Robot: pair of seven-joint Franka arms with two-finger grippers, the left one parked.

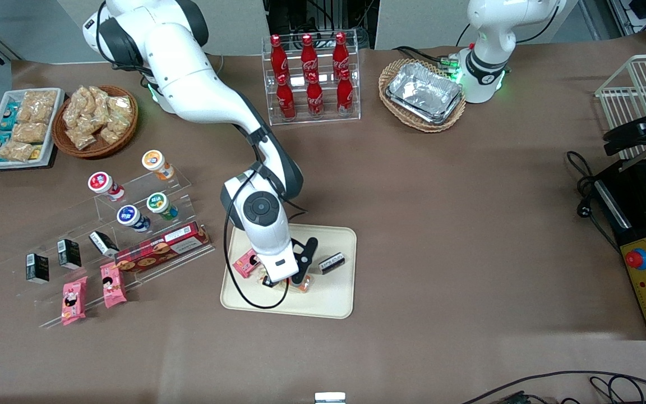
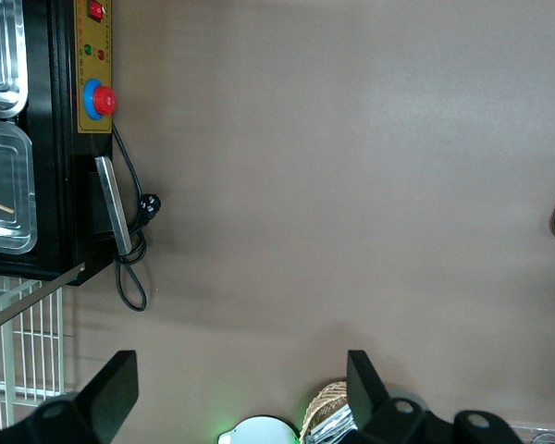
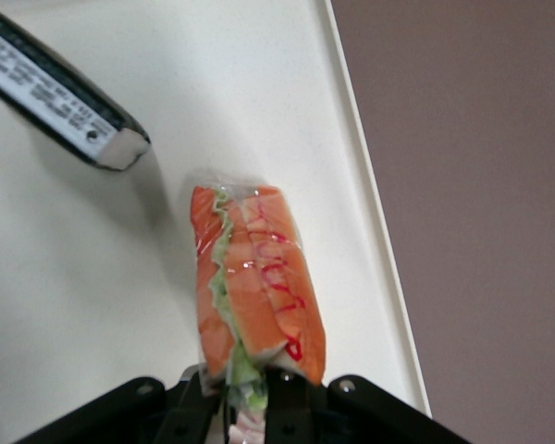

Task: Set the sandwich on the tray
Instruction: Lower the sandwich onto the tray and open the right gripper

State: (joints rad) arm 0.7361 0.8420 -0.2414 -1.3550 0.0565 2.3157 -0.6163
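Much of the sandwich (image 3: 256, 282) is hidden in the front view, where only a small orange patch is made out beneath the working arm's wrist; the gripper (image 1: 285, 282) itself is largely covered there by the white wrist housing and a black bracket. In the wrist view the sandwich is seen end-on, its orange filling and green lettuce under clear wrap, and its lower end is clasped between the two dark fingers (image 3: 287, 400), the jaws being closed narrowly on it. Whether the sandwich is touching the tray (image 1: 334, 303) or is held just above it cannot be told, though a shadow is cast on the cream surface beside it. The gripper is positioned over the middle of the tray. A dark packet (image 1: 332, 262) with a white end lies on the tray close to the sandwich, cut off at the frame edge in the wrist view, and a pink packet (image 1: 246, 264) is half hidden by the wrist in the front view. The tray's low rim (image 3: 370, 222) runs just beside the sandwich, with bare brown table (image 1: 469, 224) outside it. Open tray surface is left nearer the front camera, crossed only by a loop of black cable (image 1: 244, 292).
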